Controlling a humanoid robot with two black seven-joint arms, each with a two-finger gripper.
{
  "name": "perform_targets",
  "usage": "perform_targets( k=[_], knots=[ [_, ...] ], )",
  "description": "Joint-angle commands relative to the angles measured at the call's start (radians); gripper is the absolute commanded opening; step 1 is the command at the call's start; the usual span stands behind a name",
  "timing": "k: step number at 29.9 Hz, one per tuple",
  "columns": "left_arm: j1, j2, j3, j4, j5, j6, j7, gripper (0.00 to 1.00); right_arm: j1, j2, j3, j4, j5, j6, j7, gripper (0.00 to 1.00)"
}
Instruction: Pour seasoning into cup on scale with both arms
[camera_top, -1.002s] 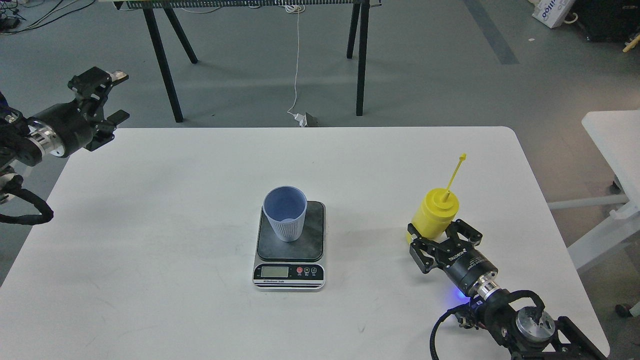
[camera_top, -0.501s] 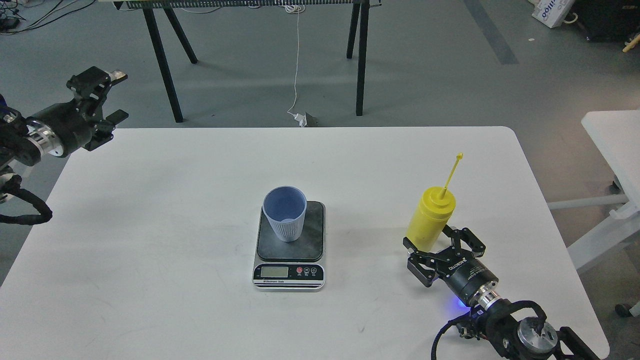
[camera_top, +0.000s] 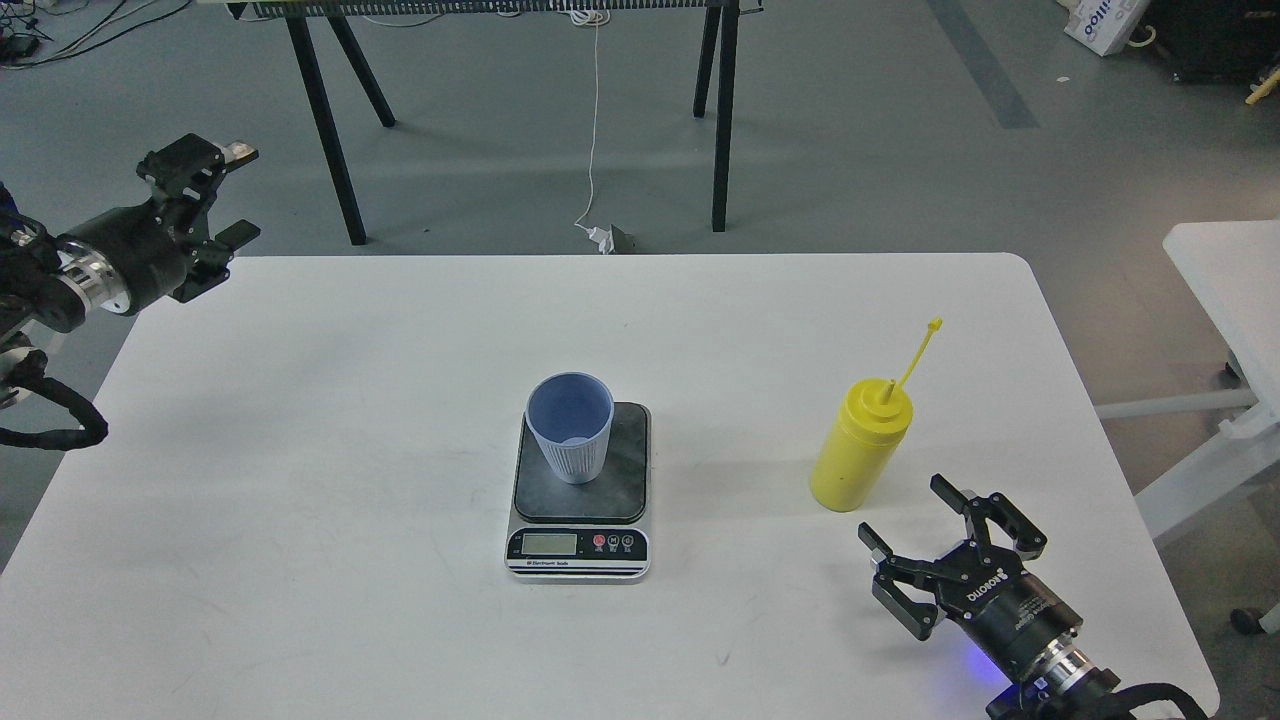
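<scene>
The light blue cup stands upright on the dark plate of the scale at the table's middle. The yellow seasoning bottle stands upright on the table to the right, its cap strap sticking up to the right. My right gripper is open and empty, just in front of and to the right of the bottle, apart from it. My left gripper is open and empty, held up beyond the table's far left corner.
The white table ends at a rounded far right corner. A second white table stands to the right. Black trestle legs and a white cable are on the floor behind.
My right gripper has let go of the yellow bottle and drawn back toward the front right. The bottle now stands free on the table. The left arm has barely moved.
</scene>
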Motion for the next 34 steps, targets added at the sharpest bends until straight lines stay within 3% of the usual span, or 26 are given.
perform_targets(
  k=[1,6,12,15,19,24,34],
  knots=[
    [0.0,-0.002,-0.004,0.0,-0.002,0.0,0.0,0.99,-0.077,-0.126,0.037,0.126,0.031,0.0,0.0,0.95],
    [0.0,-0.003,-0.01,0.0,-0.008,0.0,0.0,0.99,-0.033,-0.295,0.16,0.13,0.05,0.0,0.0,0.97],
    [0.001,0.009,-0.024,0.0,-0.044,0.0,0.0,0.99,0.366,-0.436,0.051,-0.072,0.048,0.0,0.0,0.98],
    [0.012,0.018,-0.025,0.0,-0.075,0.0,0.0,0.99,0.573,-0.433,-0.058,-0.202,0.048,0.0,0.0,0.98],
    [0.013,0.046,-0.032,-0.002,-0.101,0.0,0.0,0.99,0.713,-0.413,-0.136,-0.337,0.047,0.0,0.0,0.98],
    [0.01,0.049,-0.036,-0.002,-0.12,0.0,0.0,0.99,0.733,-0.32,-0.136,-0.39,0.044,0.0,0.0,0.98],
    [0.01,0.04,-0.073,-0.003,-0.127,0.0,0.0,0.99,0.73,-0.308,-0.127,-0.431,0.042,0.0,0.0,0.98]
  ],
)
